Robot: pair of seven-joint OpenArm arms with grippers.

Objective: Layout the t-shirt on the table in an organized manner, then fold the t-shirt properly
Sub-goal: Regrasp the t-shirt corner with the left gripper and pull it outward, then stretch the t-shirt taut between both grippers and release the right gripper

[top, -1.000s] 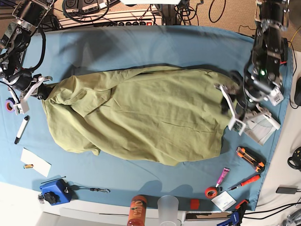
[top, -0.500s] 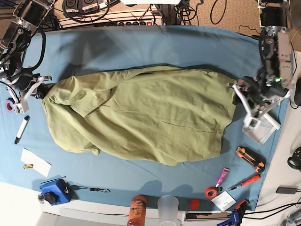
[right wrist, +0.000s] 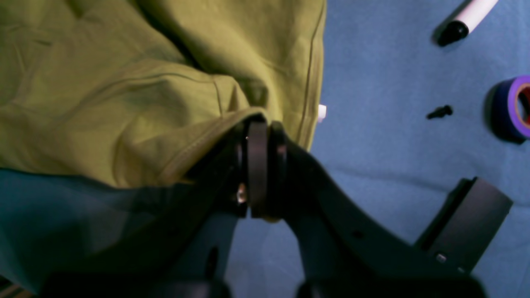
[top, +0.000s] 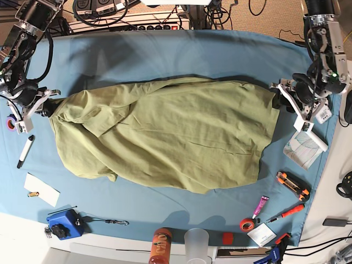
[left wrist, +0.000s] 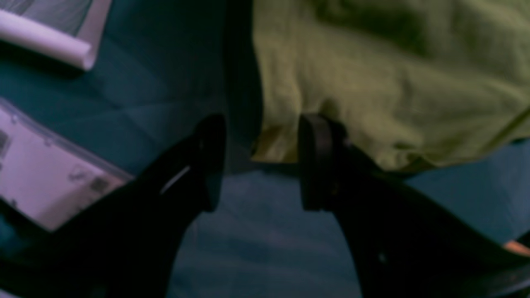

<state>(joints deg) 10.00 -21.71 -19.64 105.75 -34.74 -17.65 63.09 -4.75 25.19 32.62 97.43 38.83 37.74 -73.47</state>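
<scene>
Gripping the shirt (top: 165,135) at its edge, the right end effector (right wrist: 258,136) is clenched tight on a fold of green cloth, over by the marker (top: 25,150) and purple tape (right wrist: 513,107). The shirt lies spread across the middle of the table (top: 165,52), rumpled, one side bunched toward that end effector. Across the way, the left end effector (left wrist: 261,161) hangs with its jaws apart at the shirt's opposite edge, grasping nothing, cloth just beyond the fingertips (left wrist: 314,161). A white packet (top: 303,148) sits on the table just beside it.
</scene>
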